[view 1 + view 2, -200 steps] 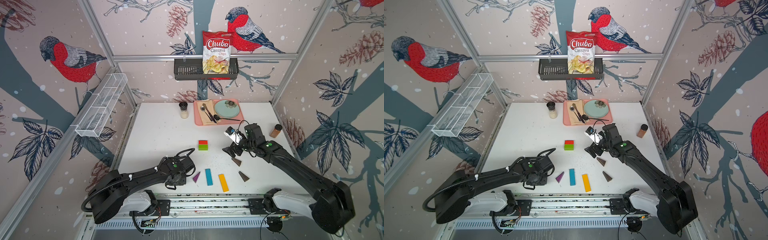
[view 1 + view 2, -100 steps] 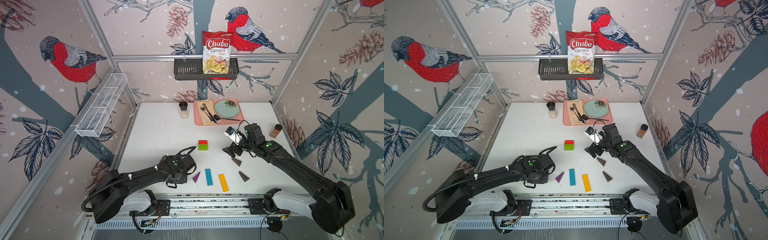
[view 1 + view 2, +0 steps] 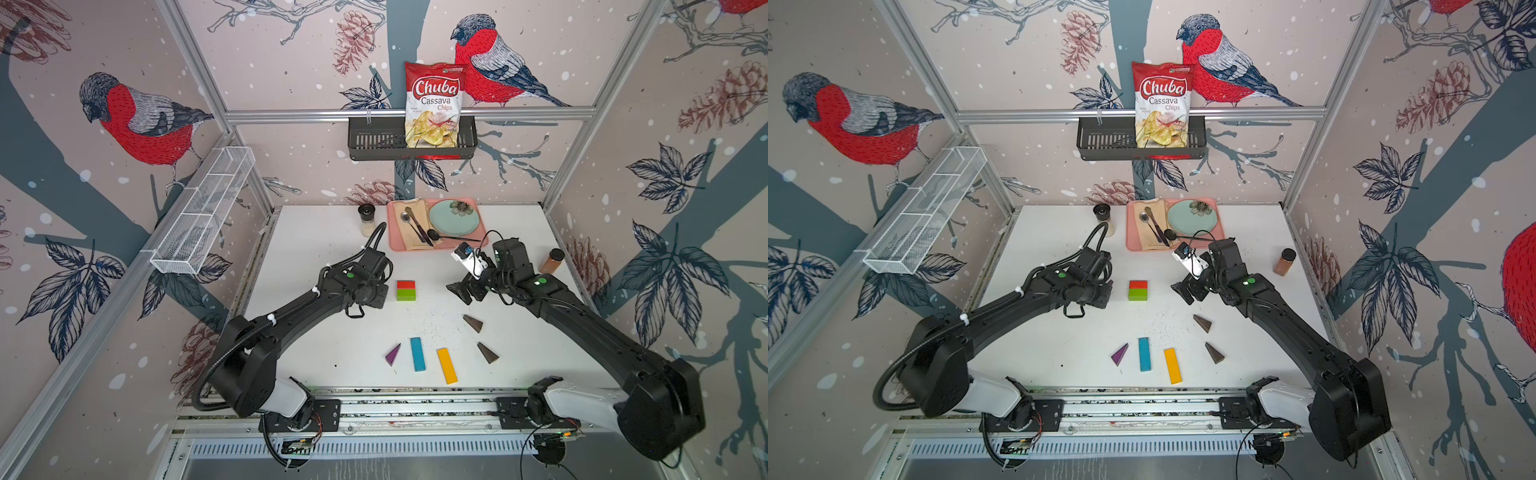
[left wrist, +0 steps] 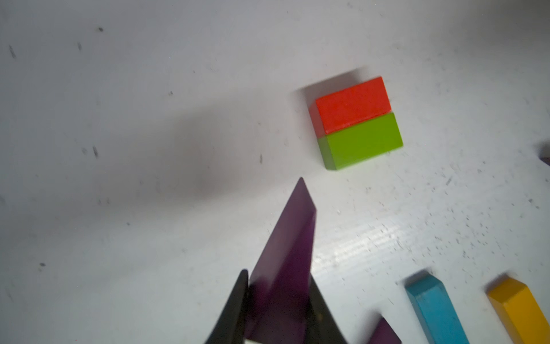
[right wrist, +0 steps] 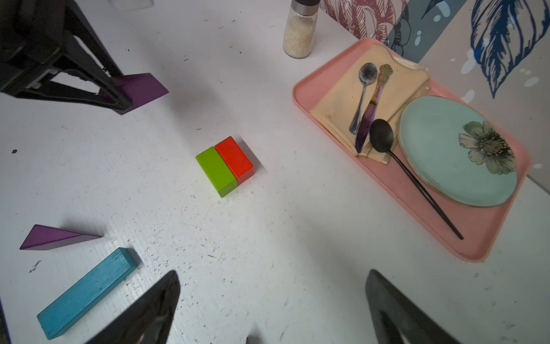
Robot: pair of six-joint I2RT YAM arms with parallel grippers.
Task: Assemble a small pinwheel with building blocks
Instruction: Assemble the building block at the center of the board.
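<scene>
In both top views, a hub of two short painted wooden bricks, red against green (image 3: 406, 289), sits mid-table on the white tabletop (image 3: 316, 257). The left gripper (image 3: 379, 294) hovers just left of this hub, at the same depth. It is much nearer to the hub than the right gripper (image 3: 462, 291), which hangs to the hub's right with bare table between. Towards the near edge lie a spare purple wedge (image 3: 393, 354), a long blue bar (image 3: 417, 353), a long yellow bar (image 3: 446, 365), a dark brown wedge (image 3: 473, 323) and a second brown wedge (image 3: 487, 353).

In the left wrist view, the left gripper's black fingers (image 4: 238, 306) are clamped on the broad end of a purple wooden wedge block (image 4: 285, 253). The block's long axis runs straight out from the jaws, thin tip leading. The hub (image 4: 357, 125) lies ahead of that tip, a little off its line. Tip and green brick are apart, with white table showing between.

In the right wrist view, the right gripper (image 5: 273, 274) has its fingers spread wide, gripping and touching nothing. Beyond the hub (image 5: 226, 165), the left gripper (image 5: 116, 89) grasps the purple wooden wedge block (image 5: 143, 88). Its separate shadow suggests it is lifted off the table. The coming move is probably a short carry rightward to seat this blade against the hub.
</scene>
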